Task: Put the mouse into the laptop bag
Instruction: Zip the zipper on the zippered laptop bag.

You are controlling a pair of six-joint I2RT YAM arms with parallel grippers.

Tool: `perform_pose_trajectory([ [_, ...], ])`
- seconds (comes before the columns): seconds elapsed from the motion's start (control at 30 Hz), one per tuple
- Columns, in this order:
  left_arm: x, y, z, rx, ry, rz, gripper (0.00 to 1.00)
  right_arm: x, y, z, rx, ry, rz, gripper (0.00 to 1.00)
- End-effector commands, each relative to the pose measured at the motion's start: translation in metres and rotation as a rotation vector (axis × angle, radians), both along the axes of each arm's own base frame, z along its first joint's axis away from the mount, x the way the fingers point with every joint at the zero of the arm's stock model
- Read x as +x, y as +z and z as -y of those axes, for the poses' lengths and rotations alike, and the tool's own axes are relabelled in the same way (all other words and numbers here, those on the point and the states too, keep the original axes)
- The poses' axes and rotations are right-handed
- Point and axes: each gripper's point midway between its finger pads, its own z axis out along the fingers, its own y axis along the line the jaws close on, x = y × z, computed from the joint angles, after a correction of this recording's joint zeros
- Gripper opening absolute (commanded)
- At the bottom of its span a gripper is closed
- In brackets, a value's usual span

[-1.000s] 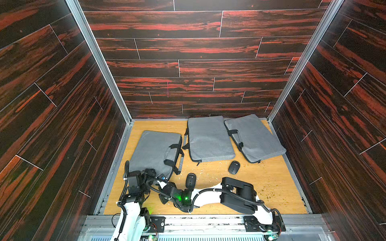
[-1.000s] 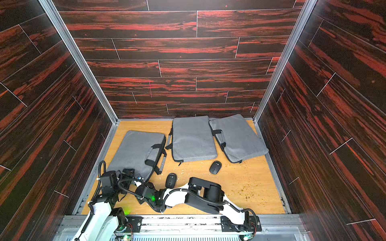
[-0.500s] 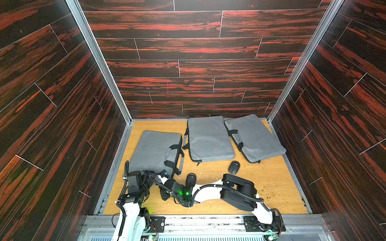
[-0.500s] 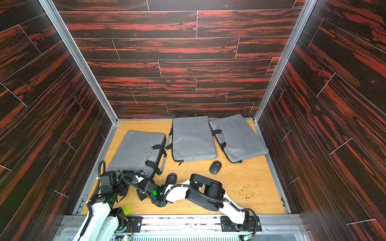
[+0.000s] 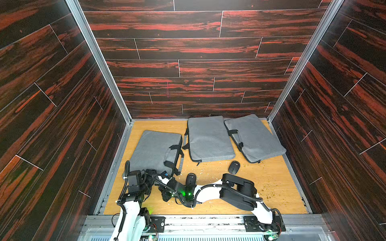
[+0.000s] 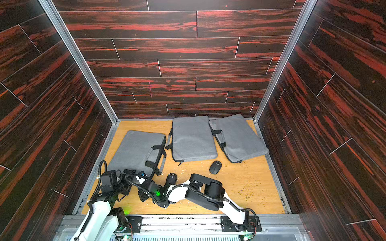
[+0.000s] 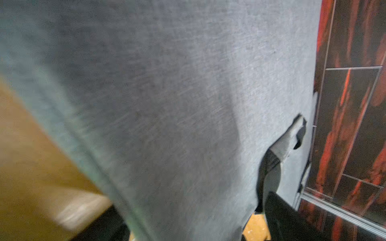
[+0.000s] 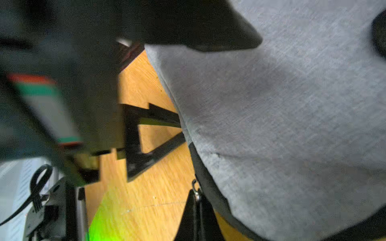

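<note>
left tool wide, nearest laptop bag edge between jaws | right tool pinched on its zipper pull | mouse and second mouse on counter, outside it

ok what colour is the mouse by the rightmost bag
Black; mouse shows best in a top view.

Bags fill rear; right table seemingly free.

Dark, red-streaked plank walls enclose the pale wooden bench at nine, twelve and three o'clock; aluminium posts line the far corners.
</note>
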Motion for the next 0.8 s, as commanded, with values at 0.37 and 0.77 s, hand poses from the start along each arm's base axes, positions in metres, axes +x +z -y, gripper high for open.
perform_pose_trajectory([
  [0.37,-0.017,-0.012,-0.019,0.149,-0.008,-0.131,0.0,-0.006,0.012,0.013,0.025,-0.01,0.07,0.0],
  [0.77,-0.005,0.02,-0.036,0.255,-0.008,-0.103,0.0,0.038,-0.023,0.077,-0.022,-0.193,-0.015,0.0],
])
